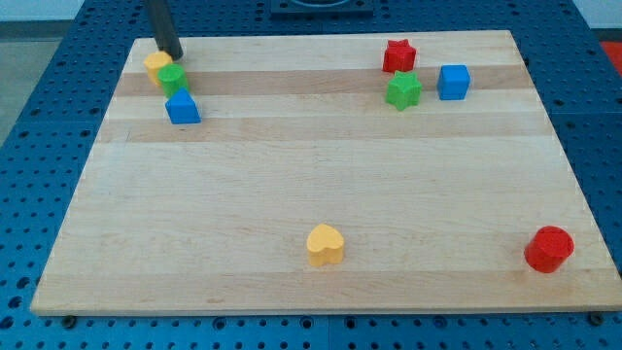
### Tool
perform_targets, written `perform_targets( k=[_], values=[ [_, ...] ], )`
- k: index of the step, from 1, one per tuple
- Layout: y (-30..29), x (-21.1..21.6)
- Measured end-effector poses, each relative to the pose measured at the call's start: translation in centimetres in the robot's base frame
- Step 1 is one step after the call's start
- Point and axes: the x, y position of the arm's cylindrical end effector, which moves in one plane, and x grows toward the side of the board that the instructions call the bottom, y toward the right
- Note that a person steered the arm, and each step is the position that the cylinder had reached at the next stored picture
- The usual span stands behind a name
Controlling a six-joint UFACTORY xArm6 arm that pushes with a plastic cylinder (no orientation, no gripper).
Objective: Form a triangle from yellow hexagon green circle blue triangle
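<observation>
Three task blocks crowd the top-left corner of the pale wooden worktop point(292, 185): the yellow hexagon block point(155, 65), the green circle block point(173, 79) pressed against its lower right, and the blue triangle block point(182, 108) just below them. Our tool is a plain dark rod with nothing to open or close and nothing held; my tip point(172, 53) stands at the hexagon's upper right edge, touching or nearly so.

We judge the main risk to be the edge: the yellow hexagon sits near the worktop's left and top borders, and a push leftward or upward could tip it off. Yellow and green are also so close that one nudge may drag both, keeping the three in a crooked line rather than a triangle.

Far away lie a red star block point(398, 55), green star block point(402, 90), blue cube block point(453, 82), yellow heart block point(326, 244) and red cylinder block point(549, 249).

Whether the tip truly touches the hexagon is hard to make out, and the rod's upper part is cut off at the view's top.
</observation>
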Motion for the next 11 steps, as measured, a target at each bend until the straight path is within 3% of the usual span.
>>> perform_targets(
  k=[2, 3, 4, 5, 6, 7, 11],
  values=[
    [1.4, 14.4],
    [2.3, 19.0],
    [2.4, 19.1],
    [6.6, 16.3],
    [9.1, 8.9],
    [10.9, 6.3],
    [4.5, 8.1]
  ],
)
